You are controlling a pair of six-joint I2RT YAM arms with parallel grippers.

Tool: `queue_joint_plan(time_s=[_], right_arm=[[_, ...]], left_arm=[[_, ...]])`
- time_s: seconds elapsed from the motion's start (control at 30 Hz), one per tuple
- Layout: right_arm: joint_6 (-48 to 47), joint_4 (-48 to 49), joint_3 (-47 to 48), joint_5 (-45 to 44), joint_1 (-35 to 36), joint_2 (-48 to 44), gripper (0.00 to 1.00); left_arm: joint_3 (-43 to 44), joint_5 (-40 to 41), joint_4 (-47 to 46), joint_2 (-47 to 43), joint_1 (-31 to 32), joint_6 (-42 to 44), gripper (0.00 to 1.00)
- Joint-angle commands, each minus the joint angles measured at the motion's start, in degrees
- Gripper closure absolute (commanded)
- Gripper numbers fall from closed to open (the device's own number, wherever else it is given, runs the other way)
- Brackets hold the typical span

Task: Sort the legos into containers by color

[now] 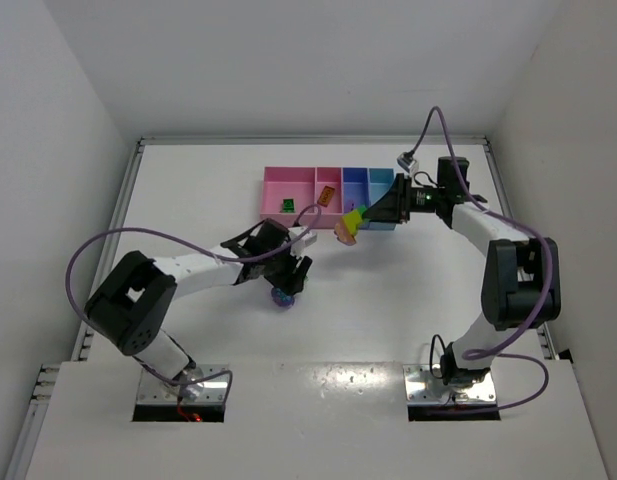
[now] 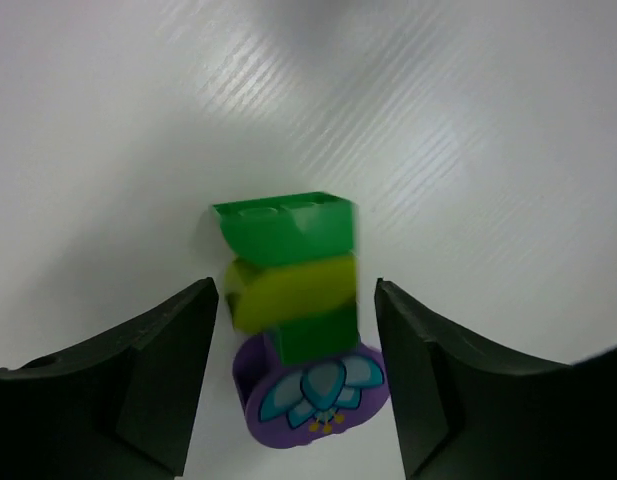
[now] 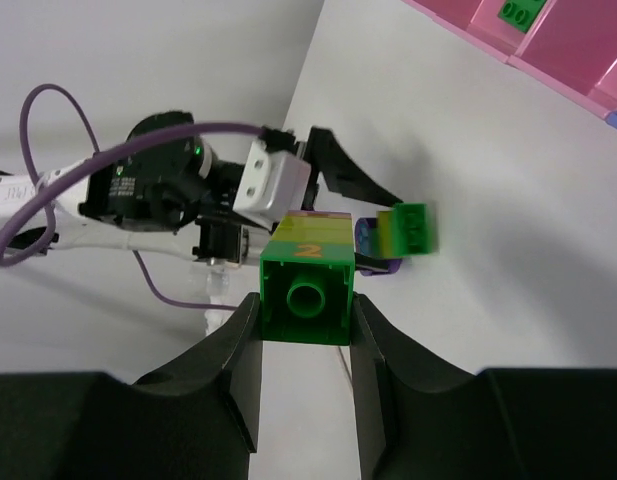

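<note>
My right gripper is shut on the green end of a multicoloured strip of green, yellow and orange-pink bricks, held above the table in front of the tray. In the right wrist view the green brick sits between the fingers. My left gripper is open, its fingers either side of a round purple piece with a flower print. A green-yellow-green stack is joined to that piece; both lie on the table. The purple piece also shows in the top view.
The tray has two pink compartments, a purple-blue one and a light blue one. A green brick lies in the left pink compartment, an orange brick in the second. White walls enclose the table.
</note>
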State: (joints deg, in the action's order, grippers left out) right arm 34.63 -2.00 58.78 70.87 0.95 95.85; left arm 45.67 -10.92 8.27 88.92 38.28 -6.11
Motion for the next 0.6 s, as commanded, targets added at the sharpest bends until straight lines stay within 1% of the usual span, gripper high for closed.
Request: queue_joint_plan(time_s=[0.0, 0.03, 0.07, 0.1, 0.13, 0.17, 0.23, 0.27, 0.33, 0.37, 0.47, 0.57], right_arm=[[-1.94, 0.86, -0.42, 3.04, 0.37, -3.91, 1.00], [-1.94, 0.86, -0.42, 3.83, 0.37, -3.92, 1.00], [-2.63, 0.86, -1.03, 3.84, 0.37, -3.92, 1.00], [-2.64, 0.86, -1.04, 4.53, 0.37, -4.44, 1.00], [-2.64, 0.86, -1.56, 5.41, 0.37, -4.45, 1.00], [-2.64, 0.86, -2.09, 5.42, 0.37, -4.45, 1.00], [-2.64, 0.86, -2.09, 6.99, 0.89, -4.45, 1.00], [-2.64, 1.38, -2.62, 7.00, 0.89, -5.06, 1.00], [-2.64, 1.99, -2.62, 8.49, 1.51, -5.58, 1.00], [-2.64, 2.00, -3.14, 9.02, 2.12, -5.59, 1.00], [-2.64, 2.53, -3.15, 10.16, 3.52, -6.21, 1.00], [-2.64, 3.14, -3.15, 10.78, 5.02, -6.82, 1.00]], left_arm=[[4.77, -9.71, -0.11, 1.24, -2.59, -1.80, 0.29], [7.04, -16.26, 0.77, 1.25, -4.69, -0.50, 0.27], [8.11, -20.59, 1.56, 2.03, -6.01, 0.56, 0.24], [9.77, -25.42, 2.09, 2.04, -9.07, 2.57, 0.21], [9.79, -30.34, 2.10, 2.04, -10.49, 2.59, 0.17], [11.79, -37.87, 2.10, 2.04, -11.73, 2.59, 0.15], [14.61, -44.34, 2.63, 2.04, -13.93, 1.90, 0.14], [17.84, -48.54, 2.63, 2.65, -15.68, 1.02, 0.14], [22.50, -52.35, 2.63, 4.49, -17.62, -0.82, 0.14], [23.92, -55.06, 2.63, 5.29, -17.63, -0.83, 0.14], [27.88, -59.38, 2.63, 8.44, -18.85, -2.33, 0.15], [29.65, -63.07, 2.63, 11.17, -18.86, -3.56, 0.17]])
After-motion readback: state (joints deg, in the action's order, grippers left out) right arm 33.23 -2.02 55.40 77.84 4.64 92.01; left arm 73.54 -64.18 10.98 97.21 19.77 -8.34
